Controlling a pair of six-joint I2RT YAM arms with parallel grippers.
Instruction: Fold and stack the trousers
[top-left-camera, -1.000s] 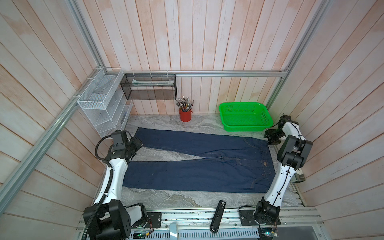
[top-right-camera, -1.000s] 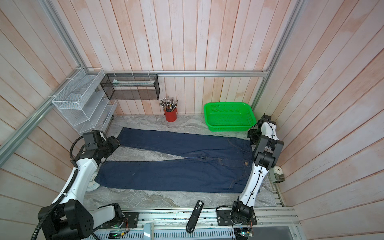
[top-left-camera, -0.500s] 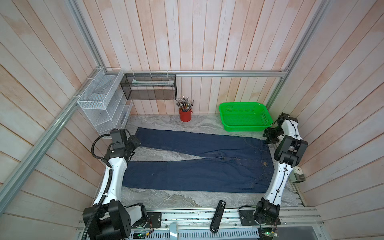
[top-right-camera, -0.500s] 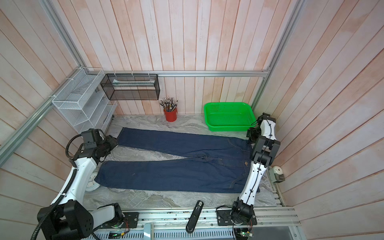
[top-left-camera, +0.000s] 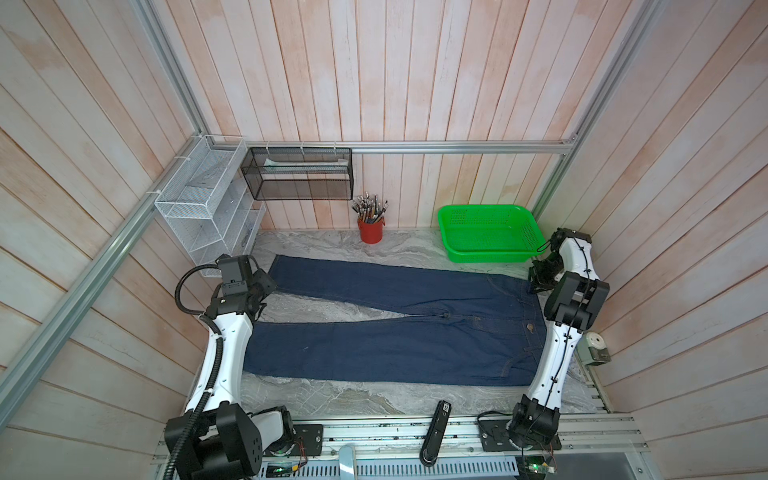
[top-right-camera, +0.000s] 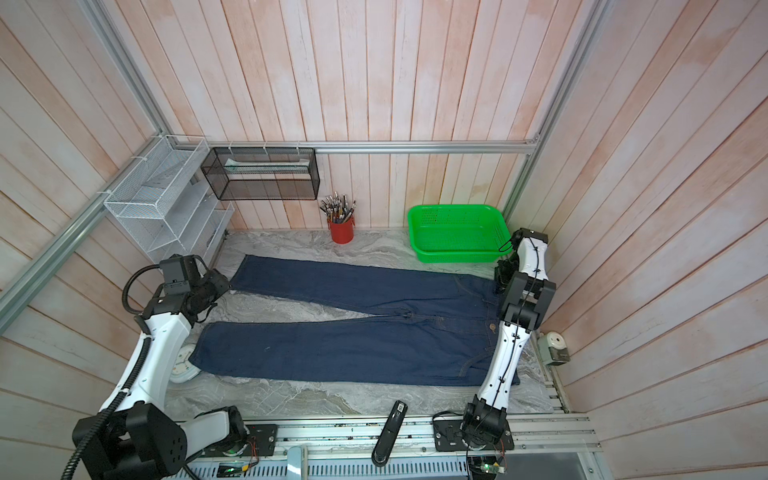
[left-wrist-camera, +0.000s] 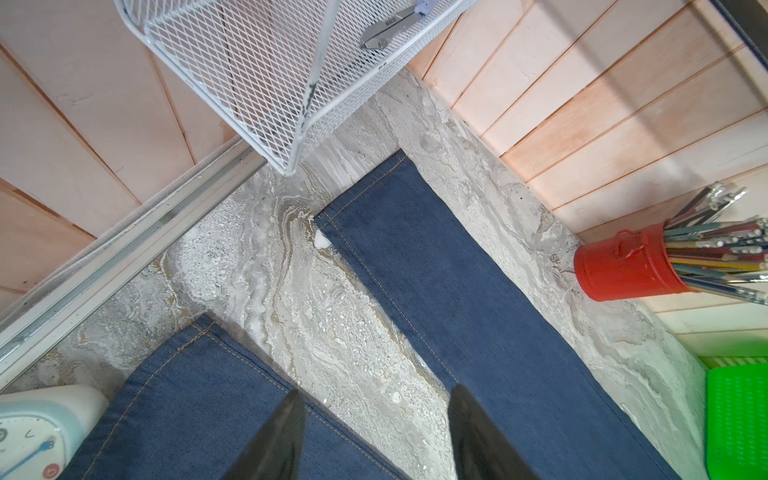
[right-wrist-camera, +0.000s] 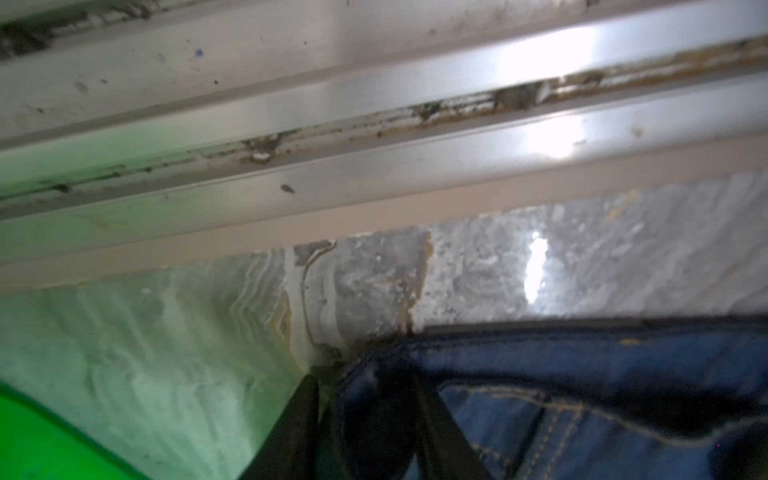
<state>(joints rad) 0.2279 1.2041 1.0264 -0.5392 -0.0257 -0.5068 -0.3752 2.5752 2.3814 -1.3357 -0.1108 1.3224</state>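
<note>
The trousers (top-left-camera: 395, 332) (top-right-camera: 353, 345) are dark blue jeans spread flat on the marbled table, legs to the left and waist to the right. My left gripper (top-left-camera: 266, 286) (top-right-camera: 220, 286) hovers by the far leg's cuff. In the left wrist view it (left-wrist-camera: 376, 390) is open, and its fingers straddle the bare strip between the two legs (left-wrist-camera: 478, 291). My right gripper (top-left-camera: 536, 286) (top-right-camera: 500, 278) is down at the far corner of the waistband. In the right wrist view it (right-wrist-camera: 363, 378) is closing around that folded denim corner (right-wrist-camera: 582, 395).
A green basket (top-left-camera: 486, 239) stands at the back right, next to the right arm. A red cup of pencils (top-left-camera: 370, 230), a white wire rack (top-left-camera: 208, 216) and a black mesh shelf (top-left-camera: 297, 178) line the back. A white timer (top-right-camera: 183, 363) lies by the near cuff.
The right gripper's fingers are closing around the waistband corner. The left gripper has shifted slightly left and up and stays open.
</note>
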